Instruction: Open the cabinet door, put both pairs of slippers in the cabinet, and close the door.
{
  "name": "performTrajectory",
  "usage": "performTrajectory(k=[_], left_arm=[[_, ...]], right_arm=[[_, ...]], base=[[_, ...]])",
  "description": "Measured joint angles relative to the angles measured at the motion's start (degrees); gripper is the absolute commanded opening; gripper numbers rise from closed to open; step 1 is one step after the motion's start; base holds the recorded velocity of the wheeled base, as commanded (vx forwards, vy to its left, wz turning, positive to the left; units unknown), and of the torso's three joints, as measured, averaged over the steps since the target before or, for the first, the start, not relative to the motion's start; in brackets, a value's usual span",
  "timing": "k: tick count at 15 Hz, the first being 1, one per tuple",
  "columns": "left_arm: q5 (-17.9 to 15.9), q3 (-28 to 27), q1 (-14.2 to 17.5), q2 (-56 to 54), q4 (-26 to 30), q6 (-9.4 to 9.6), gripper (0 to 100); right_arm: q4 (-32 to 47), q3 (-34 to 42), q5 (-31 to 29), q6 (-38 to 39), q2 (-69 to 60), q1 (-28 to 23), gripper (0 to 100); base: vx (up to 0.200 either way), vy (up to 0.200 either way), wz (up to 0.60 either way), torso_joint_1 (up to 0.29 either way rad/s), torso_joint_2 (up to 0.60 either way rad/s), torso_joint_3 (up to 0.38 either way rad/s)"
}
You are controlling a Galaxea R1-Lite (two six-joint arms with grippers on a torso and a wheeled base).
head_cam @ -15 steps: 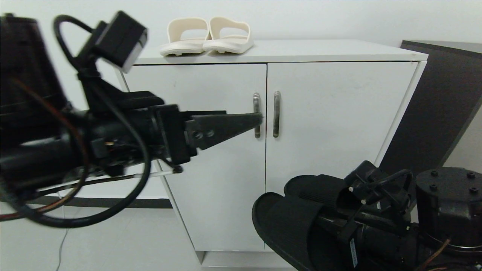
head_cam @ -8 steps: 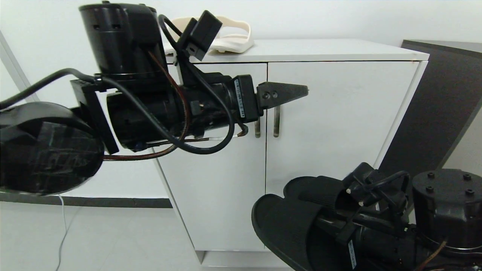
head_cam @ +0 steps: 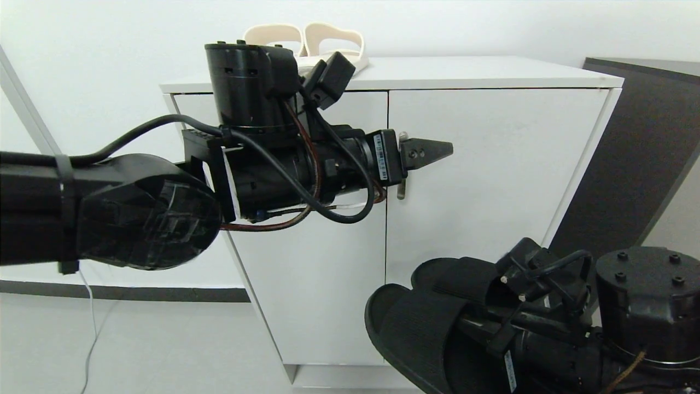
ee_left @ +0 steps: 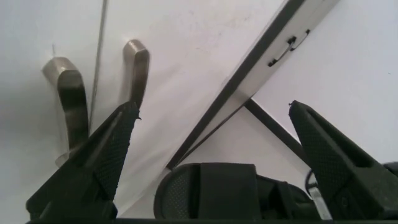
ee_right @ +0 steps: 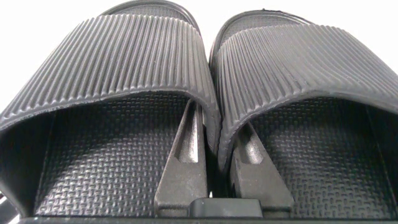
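The white cabinet [head_cam: 492,71] has both doors shut. My left gripper [head_cam: 435,151] hovers level with the upper part of the handles, in front of the right door [head_cam: 481,180]. In the left wrist view the left gripper [ee_left: 212,107] is open with nothing in it, and the two metal handles [ee_left: 137,68] lie just off one finger [ee_left: 93,168]. A pair of white slippers [head_cam: 333,41] rests on the cabinet top, partly behind the left arm. Low at the right, my right gripper [ee_right: 219,124] is shut on the black slippers [head_cam: 421,328], pinching their adjoining inner walls [ee_right: 214,118].
A dark panel [head_cam: 645,153] stands against the cabinet's right side. The left arm's bulk crosses the left door [head_cam: 317,273] and hides its handle. A dark baseboard stripe [head_cam: 136,294] runs along the wall at the left.
The left arm has swung to the right. Its gripper left the left door's handle and now points across the right door. The right arm kept still with the black slippers.
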Motion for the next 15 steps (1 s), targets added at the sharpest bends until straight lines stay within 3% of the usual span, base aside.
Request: performTrajectory(k=[10,11,15], left_arm=[[2.2,-5.4,0.1,4.6,1.5,0.0,100],[2.2,-5.6,0.1,4.9,1.5,-0.04,0],[2.5,-5.3,0.3,5.2,1.5,-0.06,0]], right_arm=[[0.0,0.4,0.0,-0.1,-0.1,0.5,0],[-0.1,0.6,0.0,-0.1,-0.1,0.8,0],[-0.1,1.5,1.8,-0.1,-0.6,1.3,0]], base=[[0.0,0.0,0.0,0.0,0.0,0.0],[0.0,0.0,0.0,0.0,0.0,0.0],[0.0,0.0,0.0,0.0,0.0,0.0]])
